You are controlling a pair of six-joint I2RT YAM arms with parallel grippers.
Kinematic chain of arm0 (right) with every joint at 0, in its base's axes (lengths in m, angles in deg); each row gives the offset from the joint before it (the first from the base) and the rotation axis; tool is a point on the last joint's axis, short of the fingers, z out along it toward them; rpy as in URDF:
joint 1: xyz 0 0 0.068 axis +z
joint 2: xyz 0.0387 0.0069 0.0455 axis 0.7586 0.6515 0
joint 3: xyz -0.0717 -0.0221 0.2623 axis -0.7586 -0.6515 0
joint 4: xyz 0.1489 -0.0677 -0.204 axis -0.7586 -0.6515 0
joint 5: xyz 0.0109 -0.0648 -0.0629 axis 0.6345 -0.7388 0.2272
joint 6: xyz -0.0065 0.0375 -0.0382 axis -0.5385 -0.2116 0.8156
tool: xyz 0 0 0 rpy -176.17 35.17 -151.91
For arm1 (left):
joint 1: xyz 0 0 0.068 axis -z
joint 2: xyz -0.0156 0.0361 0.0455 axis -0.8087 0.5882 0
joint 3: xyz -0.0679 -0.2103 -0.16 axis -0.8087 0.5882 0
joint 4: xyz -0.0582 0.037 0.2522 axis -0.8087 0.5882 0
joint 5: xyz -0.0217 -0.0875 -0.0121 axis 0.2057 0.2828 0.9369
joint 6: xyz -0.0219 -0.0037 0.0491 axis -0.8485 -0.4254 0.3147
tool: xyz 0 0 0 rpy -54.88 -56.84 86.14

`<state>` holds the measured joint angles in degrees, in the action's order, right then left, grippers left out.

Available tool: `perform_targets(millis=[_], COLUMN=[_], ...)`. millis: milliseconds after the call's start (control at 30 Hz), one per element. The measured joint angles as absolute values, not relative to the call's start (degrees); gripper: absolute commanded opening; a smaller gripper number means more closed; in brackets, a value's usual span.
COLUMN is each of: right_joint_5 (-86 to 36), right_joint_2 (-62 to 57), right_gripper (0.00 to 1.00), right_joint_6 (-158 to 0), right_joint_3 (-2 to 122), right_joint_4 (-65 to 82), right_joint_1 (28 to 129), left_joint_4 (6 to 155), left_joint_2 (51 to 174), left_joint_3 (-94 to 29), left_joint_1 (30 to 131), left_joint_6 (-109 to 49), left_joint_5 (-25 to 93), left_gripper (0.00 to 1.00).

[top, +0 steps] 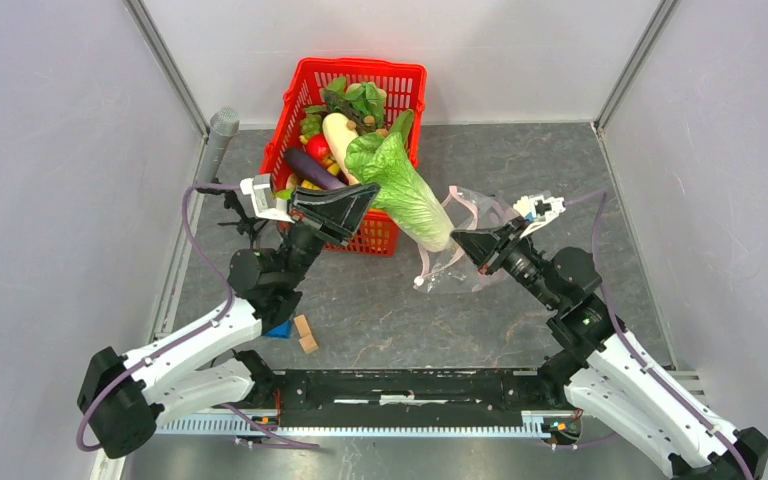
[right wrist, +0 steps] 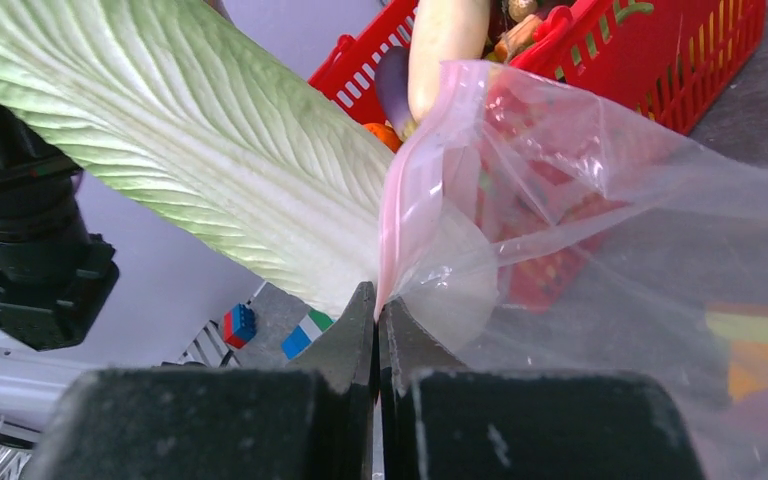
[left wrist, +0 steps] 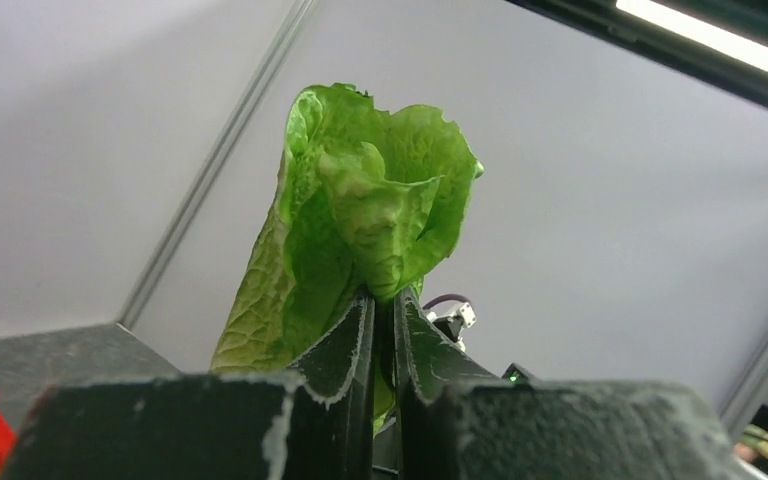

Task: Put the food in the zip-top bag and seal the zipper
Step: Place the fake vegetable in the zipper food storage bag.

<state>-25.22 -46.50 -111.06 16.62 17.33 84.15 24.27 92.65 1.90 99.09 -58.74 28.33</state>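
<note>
Green-white cabbage [top: 400, 185], base end half-hidden behind clear bag [right wrist: 580, 180]

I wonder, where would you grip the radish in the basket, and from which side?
Probably its middle, from straight above. The radish lies on top of the pile in the basket, its length running toward the far wall, so jaws closing across its narrow width should fit; the basket walls block a side approach.

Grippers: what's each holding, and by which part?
Left gripper: napa cabbage, by its green leafy part. Right gripper: zip-top bag, at its pink zipper.
</note>
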Motion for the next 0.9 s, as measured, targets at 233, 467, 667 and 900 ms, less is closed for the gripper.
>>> perform_targets(millis=[233, 467, 667, 900], right_joint_5=[-23.5, -21.3, -15.3, -12.0], right_joint_2=[-48.9, -51.0, -50.4, -44.9], right_gripper=[0.00, 0.00, 0.00, 0.00], right_joint_6=[-113.0, -114.5, -115.6, -108.3], right_joint_3=[12.4, 11.5, 11.9, 20.5], right_joint_4=[24.7, 28.2, 32.4, 22.2], right_joint_1=[84.1, 83.4, 83.0, 83.0], left_joint_4=[15.8, 9.9, 15.4, 22.1], left_joint_2=[95.9, 97.6, 93.1, 86.8], left_joint_3=[6.3, 8.5, 10.7, 9.4], left_joint_1=[99.0, 99.0, 99.0, 98.7], left_joint_6=[-67.9, -72.0, -69.1, -64.9], left_joint_5=[25.6, 24.3, 21.1, 19.3], left_gripper=[0.02, 0.02, 0.02, 0.02])
